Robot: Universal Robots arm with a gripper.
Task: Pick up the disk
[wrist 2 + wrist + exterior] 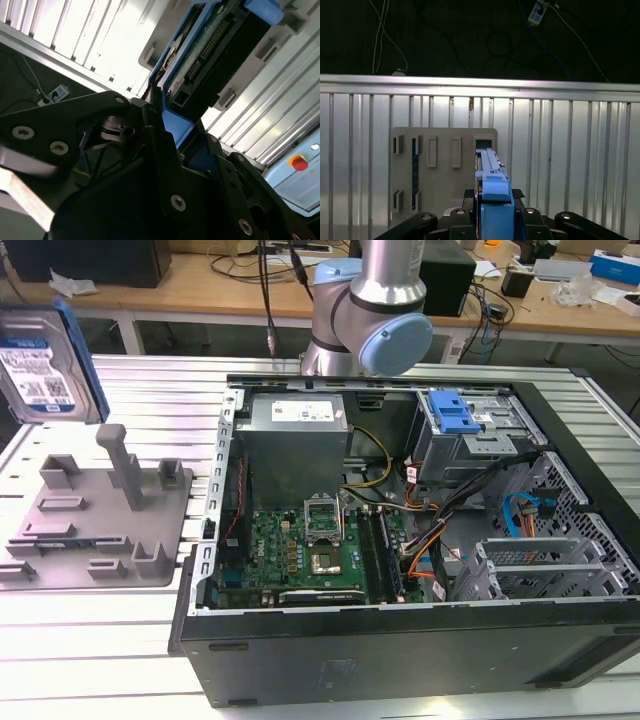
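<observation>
Item: disk (42, 365), flat silver metal drive with white-and-blue label and blue side rails; location: aloft at the exterior view's far left, label face toward the camera, well clear of the grey fixture (95, 515) lying on the ribbed aluminium desk (130, 635) below it. Holder: hand (492, 212), clenched on the disk; in the first wrist view the drive stands edge-on between the dark fingers (465, 217), its blue rail (495, 200) uppermost, with the fixture (442, 165) seen flat beyond it. In the second wrist view the disk (210, 50) runs away from the jaws, connector end and circuit board exposed, the rail (175, 125) pinched at the near end. Status, as judged: lifted, pick-up effectively done. Handling, as judged: rigid, dense for its size, smooth metal faces likely slippery; plastic rails give better purchase and are the sensible hold, across the narrow sides; exposed board and connector pins best left untouched; a drop or knock could damage it. Adjacent: open computer case (400, 570) on the desk at the exterior view's right, motherboard (300, 550) and grey power supply (295, 445) inside, arm (365, 310) behind it
</observation>
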